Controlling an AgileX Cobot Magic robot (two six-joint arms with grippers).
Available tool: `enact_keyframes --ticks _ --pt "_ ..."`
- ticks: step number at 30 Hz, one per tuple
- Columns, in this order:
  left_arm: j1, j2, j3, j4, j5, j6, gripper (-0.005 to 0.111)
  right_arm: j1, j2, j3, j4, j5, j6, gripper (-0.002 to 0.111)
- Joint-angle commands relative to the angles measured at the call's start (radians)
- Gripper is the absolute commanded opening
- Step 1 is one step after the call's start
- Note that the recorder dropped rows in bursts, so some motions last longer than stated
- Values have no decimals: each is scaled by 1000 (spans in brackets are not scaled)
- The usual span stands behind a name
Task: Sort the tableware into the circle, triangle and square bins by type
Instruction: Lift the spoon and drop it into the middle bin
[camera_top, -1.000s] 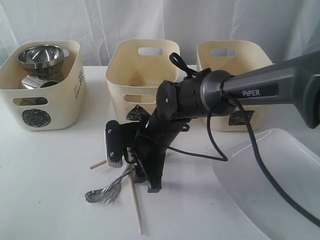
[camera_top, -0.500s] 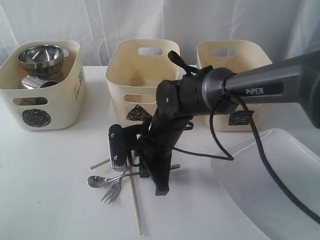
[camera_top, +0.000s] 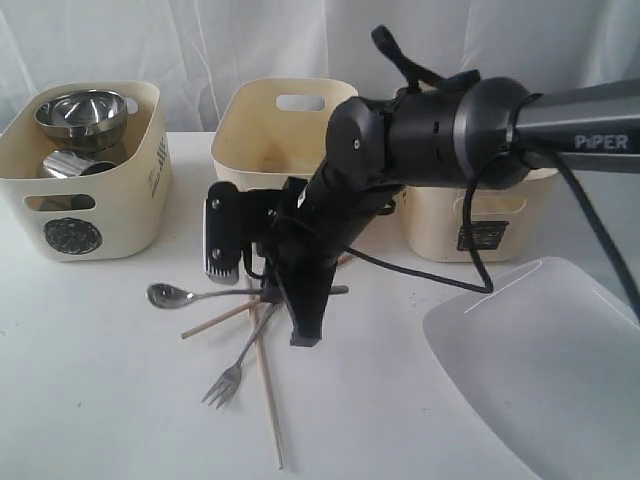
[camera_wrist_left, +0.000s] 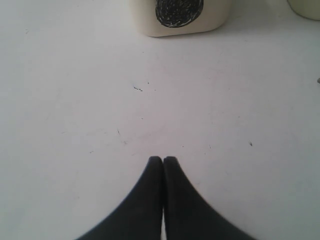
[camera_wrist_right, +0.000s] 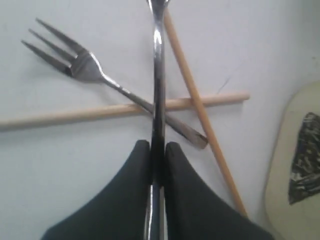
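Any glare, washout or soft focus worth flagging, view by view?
Exterior view: white plate nearly washes into the white table; steel bowl shows bright highlights. Right wrist view: glare streak along the spoon; right claw is featureless black. Left wrist view: even light, table specks sharp, left claw a dark silhouette.

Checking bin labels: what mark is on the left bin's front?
A black scribbled circle on the cream bin, clearest in the left wrist view.
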Motion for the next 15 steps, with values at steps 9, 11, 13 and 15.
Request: enact_keyframes --ticks 9,11,13,15 --pt "-5 -3 7 -4 11 1 0 0 -125 2 61 -373 374 0" --pt "-5 -3 7 -4 11 1 0 0 -128 2 85 -487 440 0" --pt "-5 -3 7 -4 11 1 0 0 -125 2 113 -618 500 0" --pt "-5 -3 7 -4 11 1 0 0 -116 2 133 -732 542 0"
